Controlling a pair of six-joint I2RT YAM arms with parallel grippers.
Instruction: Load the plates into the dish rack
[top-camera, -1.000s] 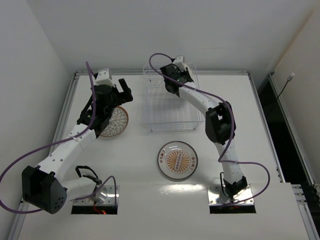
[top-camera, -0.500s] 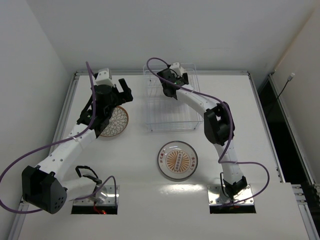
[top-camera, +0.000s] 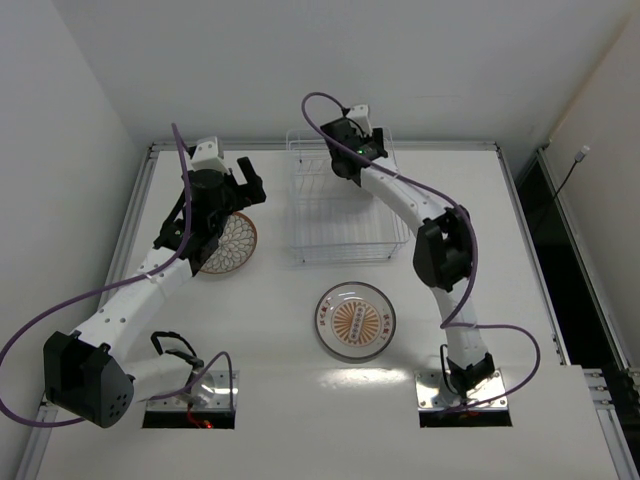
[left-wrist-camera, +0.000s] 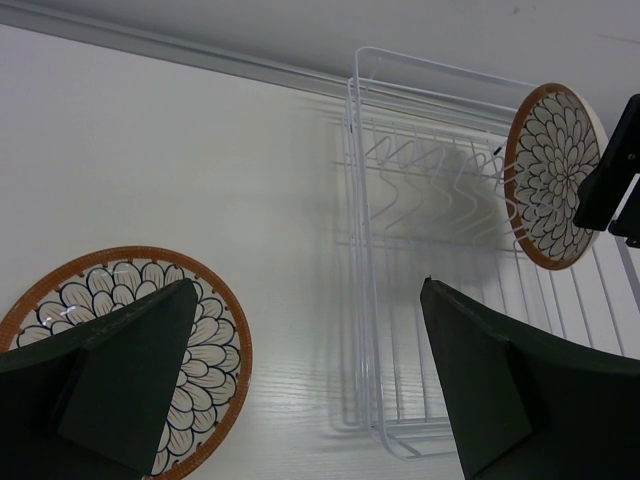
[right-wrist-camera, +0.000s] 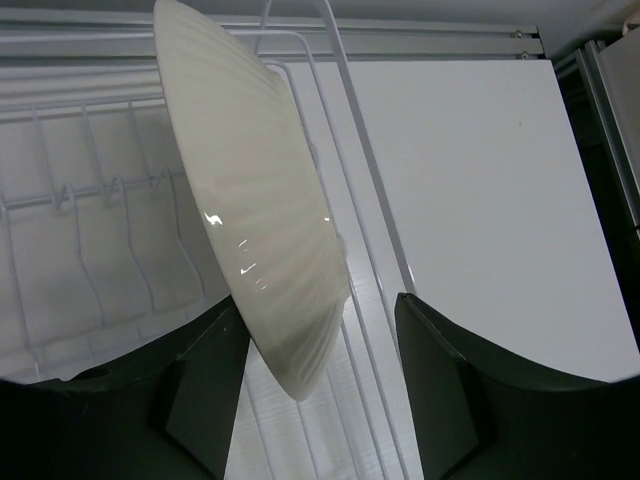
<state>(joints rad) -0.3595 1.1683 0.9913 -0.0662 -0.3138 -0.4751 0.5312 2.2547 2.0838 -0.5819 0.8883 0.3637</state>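
White petals show on the flat plate (left-wrist-camera: 110, 290) at the left; the left gripper (left-wrist-camera: 307, 290) hangs high over it with its fingers spread wide, so this arm is the near one for that plate; the dish rack (top-camera: 345, 215) sits off to their right; a sunburst plate (top-camera: 354, 320) lies flat in front of the rack; at the rack's far end a third plate (right-wrist-camera: 260, 220) stands tipped on its edge between the fingers of the right gripper (right-wrist-camera: 320, 300); whether they pinch it cannot be told.
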